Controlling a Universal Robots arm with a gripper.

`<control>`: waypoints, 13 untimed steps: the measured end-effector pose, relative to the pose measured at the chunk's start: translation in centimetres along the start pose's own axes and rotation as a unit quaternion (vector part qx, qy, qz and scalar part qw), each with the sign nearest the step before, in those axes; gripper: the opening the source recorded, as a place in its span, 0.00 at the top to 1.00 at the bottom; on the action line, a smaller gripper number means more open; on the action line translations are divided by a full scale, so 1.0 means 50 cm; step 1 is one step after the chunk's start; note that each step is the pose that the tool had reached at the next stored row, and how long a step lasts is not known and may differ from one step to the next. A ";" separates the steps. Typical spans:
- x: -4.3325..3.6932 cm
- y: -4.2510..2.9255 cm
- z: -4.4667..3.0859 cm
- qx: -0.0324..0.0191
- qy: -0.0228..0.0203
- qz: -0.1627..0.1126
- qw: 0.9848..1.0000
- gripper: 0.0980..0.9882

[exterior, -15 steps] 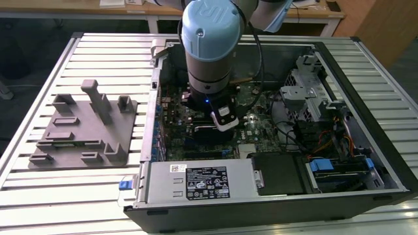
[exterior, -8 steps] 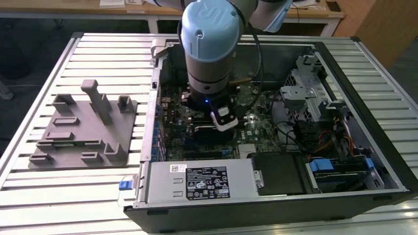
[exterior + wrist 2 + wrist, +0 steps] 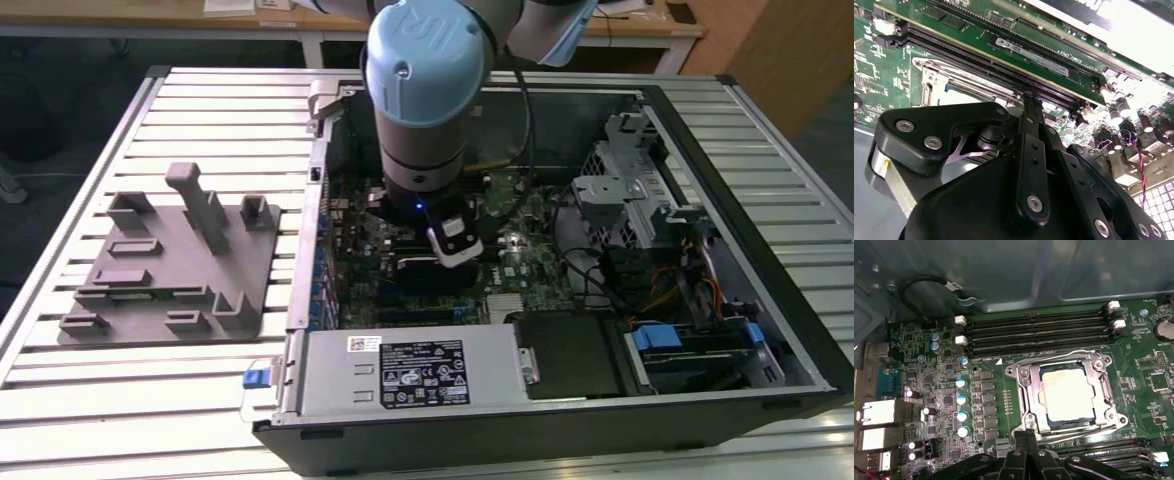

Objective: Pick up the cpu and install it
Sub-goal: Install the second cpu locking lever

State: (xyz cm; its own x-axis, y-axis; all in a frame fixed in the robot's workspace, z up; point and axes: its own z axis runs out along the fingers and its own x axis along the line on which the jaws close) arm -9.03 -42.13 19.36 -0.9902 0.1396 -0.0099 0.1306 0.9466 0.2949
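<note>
The cpu point(image 3: 1069, 392), a flat square chip with a pale silvery top, lies inside the metal frame of the motherboard socket point(image 3: 1024, 390). My gripper point(image 3: 1026, 434) hovers just beside the socket's edge, its two black fingers pressed together with nothing between them. In the second wrist view the same shut fingers point(image 3: 1030, 107) point down at the board next to the socket frame point(image 3: 934, 75). In the exterior view the arm point(image 3: 424, 100) reaches straight down into the open computer case point(image 3: 747, 330), over the middle of the motherboard.
Memory slots point(image 3: 1039, 332) run along one side of the socket, and more lie under the gripper. A grey moulded fixture point(image 3: 167, 260) sits on the slatted table at the exterior view's left. The power supply point(image 3: 400, 375), drive cage point(image 3: 627, 200) and cables point(image 3: 681, 290) crowd the case.
</note>
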 end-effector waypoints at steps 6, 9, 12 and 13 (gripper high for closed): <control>0.004 0.002 0.004 0.000 0.000 0.000 1.000 0.99; 0.006 0.002 0.006 0.000 0.000 0.000 1.000 0.99; 0.008 0.002 0.008 0.000 0.000 0.000 1.000 0.99; 0.008 0.002 0.009 0.000 0.000 0.000 1.000 0.99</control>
State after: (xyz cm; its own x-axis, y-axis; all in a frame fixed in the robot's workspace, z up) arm -9.40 -41.85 18.96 -0.9901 0.1397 -0.0100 0.1305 0.9465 0.2950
